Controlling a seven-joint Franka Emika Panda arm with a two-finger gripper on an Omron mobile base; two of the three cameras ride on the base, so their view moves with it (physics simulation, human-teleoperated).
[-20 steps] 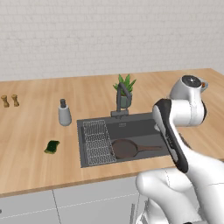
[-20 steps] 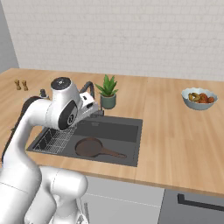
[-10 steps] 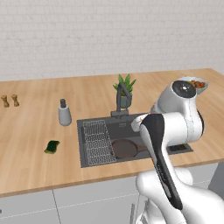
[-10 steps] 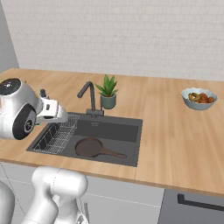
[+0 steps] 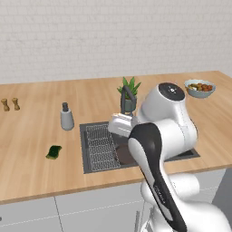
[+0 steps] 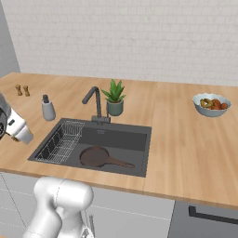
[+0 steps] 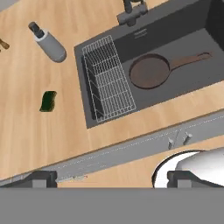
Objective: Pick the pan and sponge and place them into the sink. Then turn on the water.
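Fingers (image 7: pixel 40 178) spread wide, holding nothing; arm has swung left off the sink (image 6: pixel 139 162); pan (image 6: pixel 95 156) now inside w/ rack; sponge (image 5: pixel 54 152) on counter, prob next.

Pan (image 5: pixel 124 154) half behind arm

Rendered kitchen, shown by wood counter (image 6: pixel 186 139) w/ recessed sink (image 6: pixel 116 137), faucet (image 6: pixel 94 103), white brick wall (image 6: pixel 139 42), cabinet fronts below
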